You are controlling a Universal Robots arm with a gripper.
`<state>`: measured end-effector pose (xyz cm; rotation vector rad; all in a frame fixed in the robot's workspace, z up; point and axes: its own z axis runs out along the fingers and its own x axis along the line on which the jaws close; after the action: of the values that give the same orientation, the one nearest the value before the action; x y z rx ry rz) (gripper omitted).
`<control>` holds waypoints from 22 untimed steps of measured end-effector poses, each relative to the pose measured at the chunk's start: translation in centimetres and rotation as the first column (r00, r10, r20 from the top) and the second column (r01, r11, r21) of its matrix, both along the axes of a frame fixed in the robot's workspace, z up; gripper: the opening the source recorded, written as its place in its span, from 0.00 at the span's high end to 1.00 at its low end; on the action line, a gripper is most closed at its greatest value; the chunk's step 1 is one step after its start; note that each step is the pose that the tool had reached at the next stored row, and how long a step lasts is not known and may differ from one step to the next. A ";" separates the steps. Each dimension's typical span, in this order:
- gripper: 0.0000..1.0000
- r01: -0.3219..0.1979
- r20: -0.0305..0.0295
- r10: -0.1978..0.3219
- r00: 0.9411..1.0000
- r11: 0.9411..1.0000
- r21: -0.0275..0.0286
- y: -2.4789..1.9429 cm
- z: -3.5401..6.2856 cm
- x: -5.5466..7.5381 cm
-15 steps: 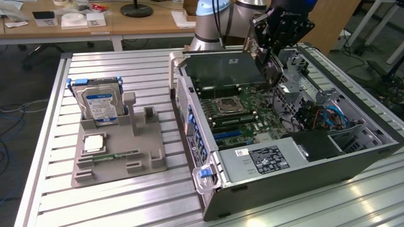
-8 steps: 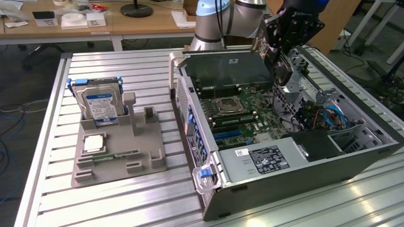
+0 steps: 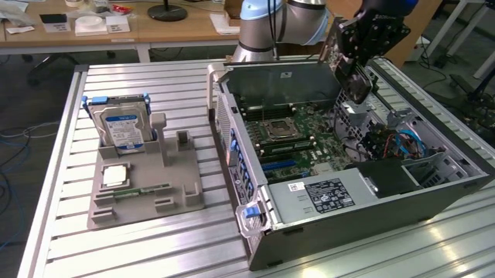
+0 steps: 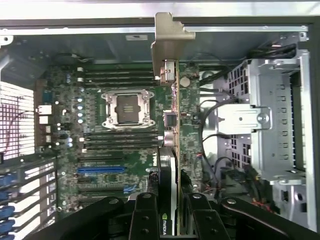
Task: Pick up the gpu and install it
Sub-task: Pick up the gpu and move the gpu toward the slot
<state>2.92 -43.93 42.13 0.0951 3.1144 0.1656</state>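
The gpu [image 3: 355, 86] hangs on end over the open computer case [image 3: 433, 200], with my gripper [image 3: 353, 65] shut on its upper part. Its silver bracket points away from the motherboard [image 3: 298, 133], with air between them. The wrist view looks along the card's edge: the gpu [image 4: 175, 131] runs away from my gripper [image 4: 172, 216], and its bracket [image 4: 167, 40] is at the top of that view. The black fingers [image 4: 145, 215] clamp the card from both sides. Below lies the motherboard [image 4: 65, 115], its processor socket [image 4: 126, 107] to one side of the card.
A grey parts holder [image 3: 166, 191] stands on the slatted table at the exterior view's left. It carries an upright hard drive [image 3: 120, 128] and a flat memory stick [image 3: 144, 189]. A metal drive cage [image 4: 272, 130] and cables [image 3: 398, 145] crowd the case beside the card.
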 end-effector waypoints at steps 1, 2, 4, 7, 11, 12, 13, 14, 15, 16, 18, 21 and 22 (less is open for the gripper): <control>0.73 0.000 0.000 0.000 1.000 1.000 0.000 0.00 0.00 0.3; 0.73 0.000 0.000 0.000 1.000 1.000 0.000 0.00 0.00 0.7; 0.73 0.000 0.000 0.000 1.000 1.000 0.000 0.00 0.00 1.3; 0.73 0.000 0.000 0.000 1.000 1.000 0.000 0.00 0.00 2.4; 0.73 0.000 0.000 0.000 1.000 1.000 0.000 0.00 0.00 3.8; 0.73 0.000 0.000 0.000 1.000 1.000 0.000 0.00 0.00 4.1; 0.73 0.000 0.000 0.000 1.000 1.000 0.000 0.00 0.00 4.4; 0.73 0.000 0.000 0.000 1.000 1.000 0.000 0.00 0.00 4.7; 0.73 0.000 0.000 0.000 1.000 1.000 0.000 0.00 0.00 5.0; 0.73 0.000 0.000 0.000 1.000 1.000 0.000 0.00 0.00 5.2; 0.73 0.000 0.000 0.000 1.000 1.000 0.000 0.01 0.00 5.4; 0.73 0.000 0.000 0.000 1.000 1.000 0.000 0.00 0.00 5.4; 0.73 0.000 0.000 0.000 1.000 1.000 0.000 0.00 0.00 5.4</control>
<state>8.34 -43.92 42.13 0.0952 3.1144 0.1654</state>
